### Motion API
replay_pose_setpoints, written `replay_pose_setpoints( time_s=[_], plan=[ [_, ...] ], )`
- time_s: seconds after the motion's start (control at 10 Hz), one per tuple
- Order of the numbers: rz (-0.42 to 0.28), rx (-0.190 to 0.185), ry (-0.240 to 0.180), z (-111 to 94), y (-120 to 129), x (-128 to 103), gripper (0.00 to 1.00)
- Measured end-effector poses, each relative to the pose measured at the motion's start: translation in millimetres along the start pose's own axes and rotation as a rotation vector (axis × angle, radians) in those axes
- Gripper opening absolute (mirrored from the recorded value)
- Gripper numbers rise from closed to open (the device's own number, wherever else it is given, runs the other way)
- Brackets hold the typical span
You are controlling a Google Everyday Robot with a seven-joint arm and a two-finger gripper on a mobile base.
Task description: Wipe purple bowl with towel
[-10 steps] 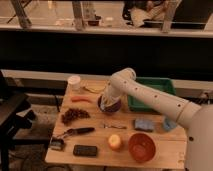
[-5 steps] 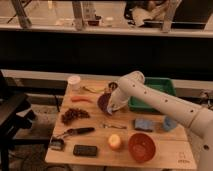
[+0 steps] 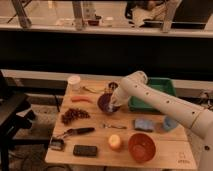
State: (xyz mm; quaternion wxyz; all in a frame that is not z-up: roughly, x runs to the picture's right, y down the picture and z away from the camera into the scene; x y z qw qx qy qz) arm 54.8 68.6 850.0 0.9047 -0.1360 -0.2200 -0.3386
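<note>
The dark purple bowl (image 3: 104,103) sits at the middle of the wooden table (image 3: 165,154). My white arm reaches in from the right, bends at the elbow and comes down onto the bowl's right side. The gripper (image 3: 114,103) is inside the bowl's right rim, shut on the towel (image 3: 114,99). The towel shows only as a small pale patch pressed against the bowl. The gripper and towel hide the right part of the bowl.
A green tray (image 3: 159,86) lies behind the arm. A blue cloth pad (image 3: 144,124), blue cup (image 3: 169,123), orange-red bowl (image 3: 141,146) and an orange fruit (image 3: 115,142) lie front right. To the left are a white cup (image 3: 74,81), grapes (image 3: 74,115), a brush (image 3: 77,131) and a black phone (image 3: 85,150).
The elbow has swung to the right, and the gripper has shifted slightly right inside the purple bowl with the towel. Nothing else on the table has moved.
</note>
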Motion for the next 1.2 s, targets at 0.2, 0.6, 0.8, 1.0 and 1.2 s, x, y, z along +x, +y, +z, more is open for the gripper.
replay_pose_setpoints(
  time_s=[0.2,0.6,0.8,1.0,1.2],
  plan=[
    [-0.005,0.039,-0.003,-8.8,-9.7,-7.2,0.0],
    [0.013,0.093,0.004,-37.4,-4.1,-15.3,0.0],
    [0.012,0.107,-0.002,-41.7,-2.6,-20.7,0.0],
    [0.0,0.117,-0.009,-43.9,-4.4,-25.6,0.0],
    [-0.016,0.127,-0.022,-43.4,-9.5,-32.4,0.01]
  ],
)
